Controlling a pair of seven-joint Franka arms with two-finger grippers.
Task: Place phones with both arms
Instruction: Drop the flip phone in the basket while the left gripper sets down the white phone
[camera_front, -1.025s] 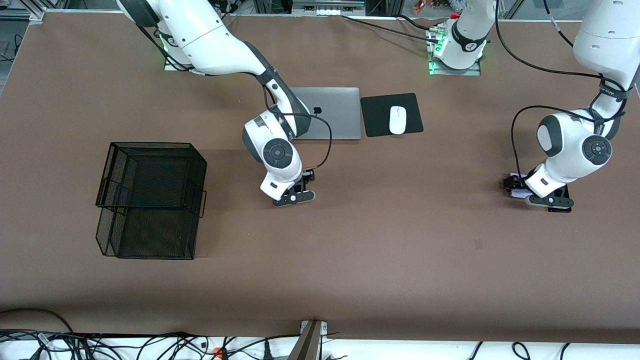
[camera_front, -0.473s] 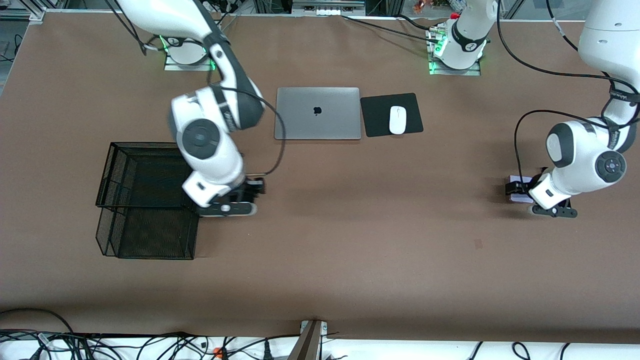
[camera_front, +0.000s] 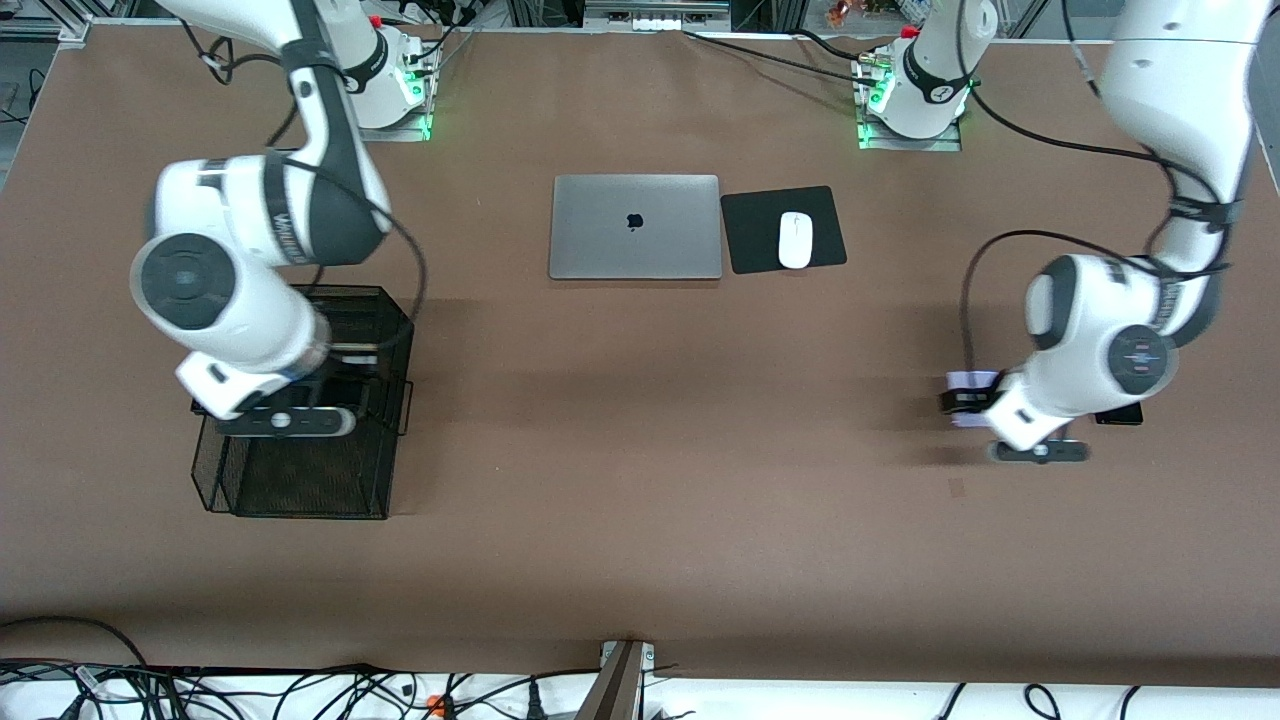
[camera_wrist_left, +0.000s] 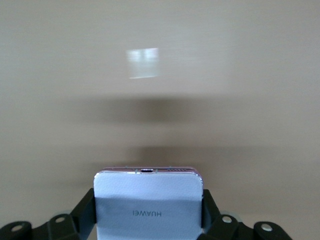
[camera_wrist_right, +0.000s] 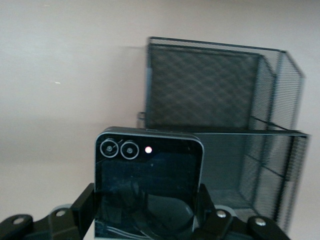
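My left gripper (camera_front: 962, 401) is shut on the small white-lavender phone (camera_front: 972, 384) and holds it a little above the bare table toward the left arm's end. In the left wrist view the same phone (camera_wrist_left: 148, 200) sits clamped between the two fingers (camera_wrist_left: 86, 212). My right gripper (camera_front: 350, 376) is shut on the small squarish black phone (camera_wrist_right: 149, 187), over the top tier of the black mesh basket (camera_front: 300, 470). A longer black phone (camera_front: 1120, 414) lies flat on the table, mostly hidden under the left arm.
A shut silver laptop (camera_front: 636, 227) lies near the robots' bases, beside a white mouse (camera_front: 795, 240) on a black pad (camera_front: 750, 235). The two-tier basket (camera_wrist_right: 220, 100) stands toward the right arm's end. Brown table (camera_front: 680, 480) stretches between the arms.
The right arm swung from the table's middle to over the basket, carrying the black phone. The left arm lifted the white-lavender phone and shifted toward the table's middle, uncovering part of the black slab.
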